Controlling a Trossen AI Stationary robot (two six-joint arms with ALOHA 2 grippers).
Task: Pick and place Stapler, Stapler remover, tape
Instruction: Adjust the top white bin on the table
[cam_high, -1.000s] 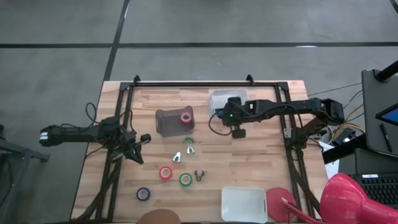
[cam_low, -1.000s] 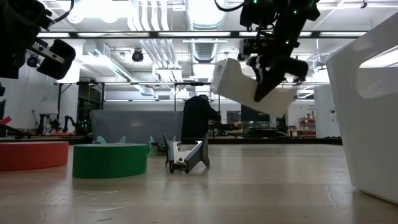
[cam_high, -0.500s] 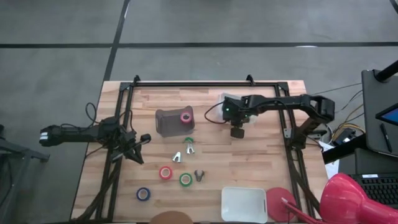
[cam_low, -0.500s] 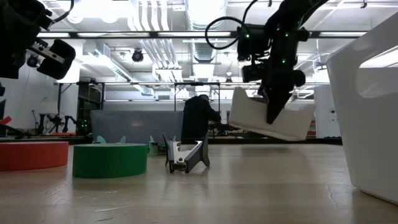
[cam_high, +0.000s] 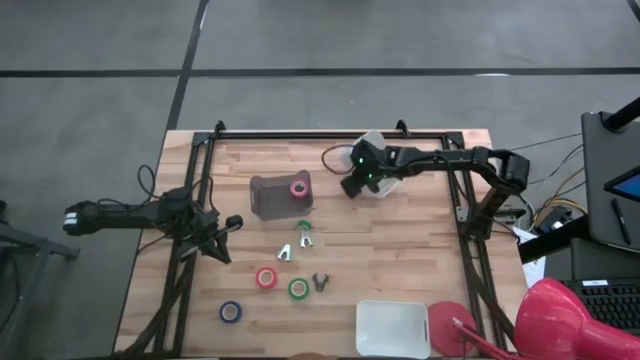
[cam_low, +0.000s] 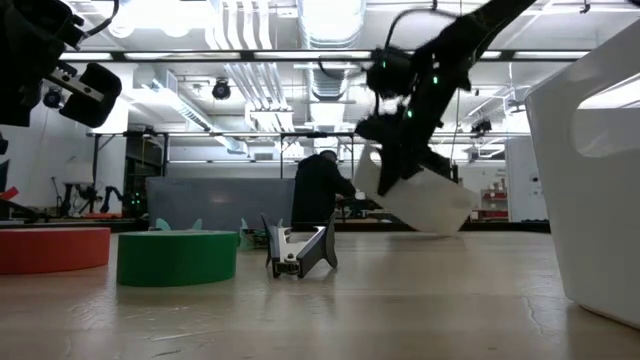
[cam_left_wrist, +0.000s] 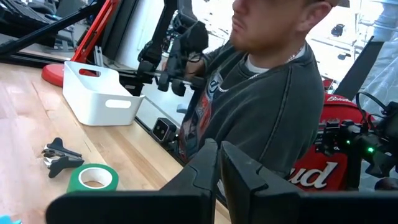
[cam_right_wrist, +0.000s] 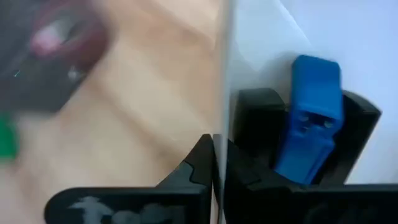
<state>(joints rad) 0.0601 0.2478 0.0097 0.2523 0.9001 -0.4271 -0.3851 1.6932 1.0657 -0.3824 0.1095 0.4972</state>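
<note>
The right tool (cam_high: 362, 178) is clamped on the wall of a white bin (cam_low: 415, 195), its fingers pinched tight on that thin edge, and holds it tilted above the far part of the wooden surface (cam_high: 400, 250). In the right wrist view a blue stapler (cam_right_wrist: 309, 118) stands inside the bin, close to the gripped wall. Just beside the tool, toward the middle of the surface, sits a dark container (cam_high: 275, 195) with the pink tape (cam_high: 298, 187) at its corner. Nearer the front lie two staple removers (cam_high: 295, 243), a third (cam_high: 320, 282) by the green tape (cam_high: 298, 289), the red tape (cam_high: 266, 277) and the blue tape (cam_high: 230, 312). A second white bin (cam_high: 392, 328) rests at the front edge. The left tool (cam_high: 228, 228) hangs over the left side of the surface, well apart from everything, its fingers nearly together and holding nothing. A person in a grey sweatshirt (cam_left_wrist: 273, 106) stands beyond the surface
</note>
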